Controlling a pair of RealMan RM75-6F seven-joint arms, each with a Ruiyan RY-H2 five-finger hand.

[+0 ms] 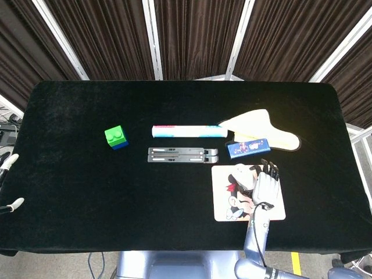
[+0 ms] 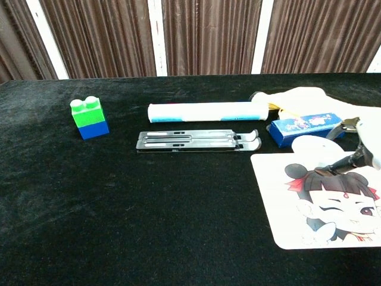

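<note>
The right hand (image 1: 264, 185) grips a white computer mouse (image 1: 242, 176) directly above the cartoon mouse pad (image 1: 224, 209), so transport appears nearly complete and set-down and release remain; the left hand (image 1: 7, 163) is open, empty and idle.

The right hand (image 1: 264, 186) moved just above the mouse pad (image 1: 229, 200), near the tabletop's (image 1: 70, 192) front edge. Behind the pad lay the folding stand (image 1: 182, 155), then the tube (image 1: 189, 131); the toy brick (image 1: 116, 138) stood well left.
</note>
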